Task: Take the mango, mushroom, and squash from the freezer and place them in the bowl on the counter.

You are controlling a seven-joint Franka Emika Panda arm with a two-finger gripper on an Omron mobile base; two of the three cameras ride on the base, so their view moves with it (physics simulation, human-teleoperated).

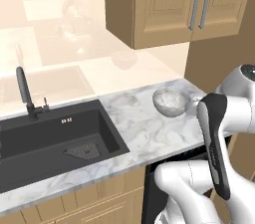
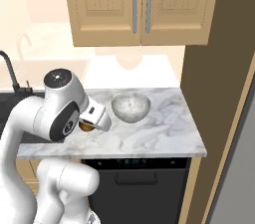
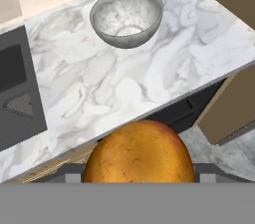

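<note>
Mango (image 3: 139,152) crowds the near edge of the hand view, an orange-yellow fruit with reddish blush, sitting right where the fingers close. The fingers themselves are hidden behind it, but they look to be clamped partway shut on the fruit; in the right base view a sliver of orange shows under the gripper (image 2: 87,125), which hangs over the near part of the bench (image 2: 164,128).

From the fingers outward, veined white marble comes first, then the bowl (image 3: 127,16), standing upright and empty on the bench toward its far side. In the hand view it lies beyond the mango and slightly left; in the right base view the bowl (image 2: 130,107) sits just right of the gripper and a little farther back, near but not under it. So the coming move, as I judge it, is a short carry forward and right until the fruit is above the rim, then a release.

Left of the bowl, well apart, lies the dark sink (image 1: 55,138) with its faucet (image 1: 24,93).
</note>
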